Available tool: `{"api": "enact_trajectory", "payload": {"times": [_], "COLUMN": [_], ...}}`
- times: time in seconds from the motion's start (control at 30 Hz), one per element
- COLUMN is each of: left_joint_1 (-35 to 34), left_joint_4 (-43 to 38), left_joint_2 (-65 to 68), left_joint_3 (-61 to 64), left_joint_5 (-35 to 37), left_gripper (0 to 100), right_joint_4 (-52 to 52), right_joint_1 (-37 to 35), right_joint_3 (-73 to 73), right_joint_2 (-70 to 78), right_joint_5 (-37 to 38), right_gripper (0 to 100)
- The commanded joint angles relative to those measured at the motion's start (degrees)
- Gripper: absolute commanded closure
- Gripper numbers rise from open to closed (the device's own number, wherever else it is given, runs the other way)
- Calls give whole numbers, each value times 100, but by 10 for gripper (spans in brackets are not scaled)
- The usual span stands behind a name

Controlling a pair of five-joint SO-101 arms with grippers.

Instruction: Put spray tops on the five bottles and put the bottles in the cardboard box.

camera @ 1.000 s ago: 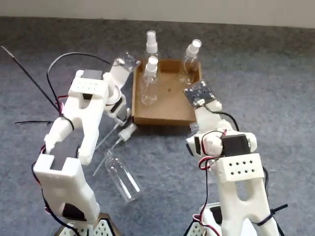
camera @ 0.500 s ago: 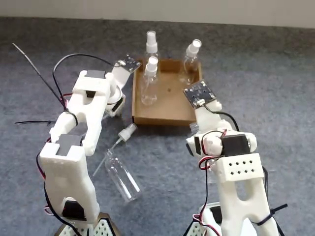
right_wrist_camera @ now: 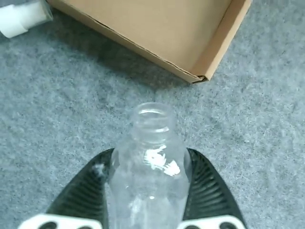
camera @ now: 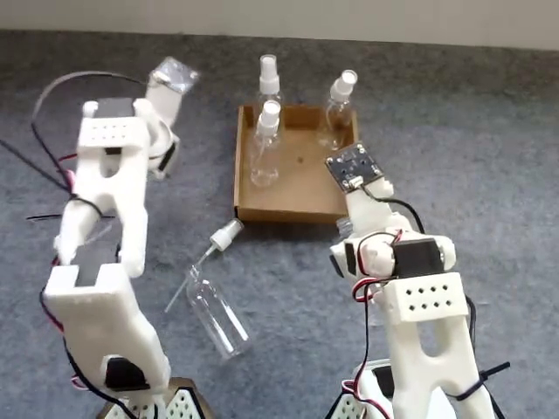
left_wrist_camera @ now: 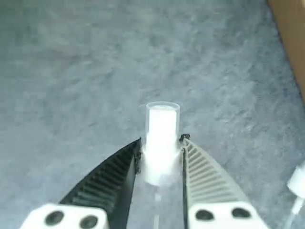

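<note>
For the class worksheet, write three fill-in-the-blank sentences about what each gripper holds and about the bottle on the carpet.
1. The left gripper is shut on a ____.
2. The held bottle in the right gripper has ____ top on its neck.
3. The loose bottle on the carpet lies on its ____.
Missing words: spray top; no; side.

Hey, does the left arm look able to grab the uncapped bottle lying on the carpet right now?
Probably not yet: the left gripper is shut on a spray top, so it has no free grip. The lying bottle itself is out in the open beside that arm.
</note>
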Motion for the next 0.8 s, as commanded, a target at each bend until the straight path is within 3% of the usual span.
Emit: {"api": "enact_trajectory", "payload": {"times": [0.0, 0.17, 0.3, 0.43, 0.6, 0.77], "left_joint_1": [-215, -40, 251, 585, 1604, 2651], "left_joint_4": [712, 1248, 1292, 1266, 580, -712], "left_joint_2": [-1358, -2738, -4110, -5657, -7073, -7301], "left_joint_3": [-567, -303, 198, 716, 1279, 1754], "left_joint_5": [325, 958, 1486, 1881, 2286, 2769], "left_gripper": [972, 972, 972, 972, 973, 997], "right_joint_4": [22, -207, -1007, -1886, -3327, -4277], "right_joint_1": [-13, -198, -1077, -1912, -2273, -2290], "right_joint_3": [-48, -189, -259, 514, 2088, 3354], "right_joint_2": [-145, -189, -857, -1965, -3064, -3881], "right_joint_5": [-44, -229, -1327, -1591, -1600, -1600], "right_gripper": [995, 995, 995, 995, 995, 995]}}
